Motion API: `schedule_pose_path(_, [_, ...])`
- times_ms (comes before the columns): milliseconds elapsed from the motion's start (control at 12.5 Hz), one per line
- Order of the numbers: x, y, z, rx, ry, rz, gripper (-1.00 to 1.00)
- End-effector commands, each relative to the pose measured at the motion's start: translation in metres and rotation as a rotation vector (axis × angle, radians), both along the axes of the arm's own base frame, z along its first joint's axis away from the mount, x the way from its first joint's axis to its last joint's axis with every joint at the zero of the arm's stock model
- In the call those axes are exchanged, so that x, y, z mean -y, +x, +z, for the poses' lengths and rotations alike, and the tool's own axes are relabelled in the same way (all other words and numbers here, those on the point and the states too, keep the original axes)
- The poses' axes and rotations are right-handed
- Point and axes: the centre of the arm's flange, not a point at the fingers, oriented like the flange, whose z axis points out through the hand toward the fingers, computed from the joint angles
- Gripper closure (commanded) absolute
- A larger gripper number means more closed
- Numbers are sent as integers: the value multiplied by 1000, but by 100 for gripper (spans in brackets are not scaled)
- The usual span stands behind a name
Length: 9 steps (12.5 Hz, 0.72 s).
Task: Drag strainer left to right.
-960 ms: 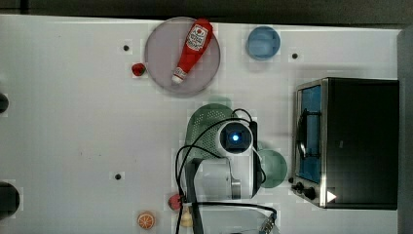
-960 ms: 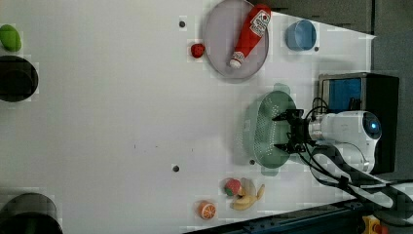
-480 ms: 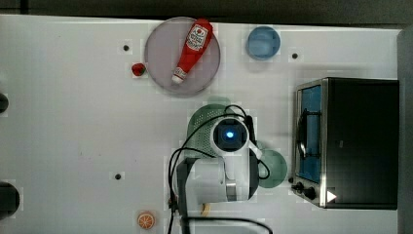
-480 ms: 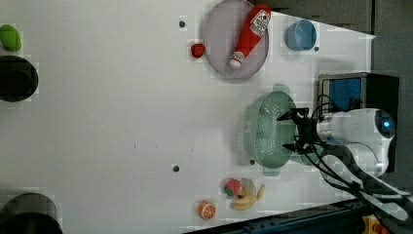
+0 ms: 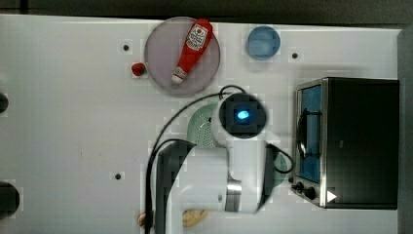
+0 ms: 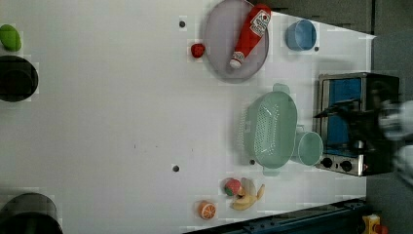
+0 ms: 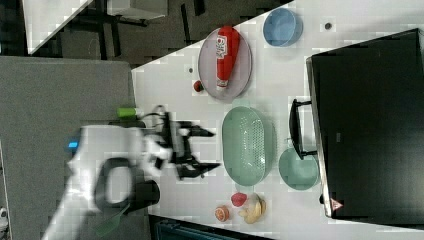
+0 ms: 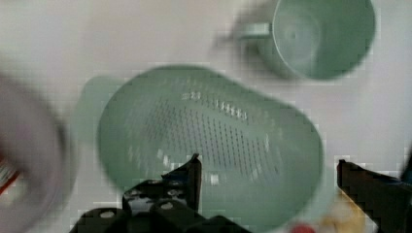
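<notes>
The strainer [image 6: 271, 128] sits empty on the white desk [image 6: 107, 122], well in from the desk's edges. It lies just beside the toaster oven [image 6: 354, 122], with the green mug [image 6: 308, 148] between the two and touching or nearly touching the strainer's rim. In the right view the strainer [image 7: 248, 145] lies with its long side running along the oven's front, and the mug [image 7: 298, 169] stands near the oven's door handle.

The claw [image 7: 209, 148] is spread wide and holds nothing. In the right view its two black fingers [image 7: 200, 133] point toward the strainer and stand clear of it. In the wrist view the claw [image 8: 269, 170] hangs over the strainer [image 8: 209, 145], the fingers apart over its near side, with the mug [image 8: 318, 36] beyond. In the top view the arm covers most of the strainer [image 5: 204, 127].

A grey plate [image 6: 236, 41] with a ketchup bottle [image 6: 250, 29] lying on it sits near one desk edge, a small red piece [image 6: 197, 49] just beside it, and a blue bowl [image 6: 299, 35] near the corner. Toy fruit [image 6: 241, 191] lies near the opposite edge.
</notes>
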Motion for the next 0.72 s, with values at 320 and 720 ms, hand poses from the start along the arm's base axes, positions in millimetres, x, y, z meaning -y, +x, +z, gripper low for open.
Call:
schedule_pose_path(320, [-9, -29, 199, 65, 38, 342, -100])
schedule_pose_path(720, [-4, -37, 235, 74, 52, 368, -100])
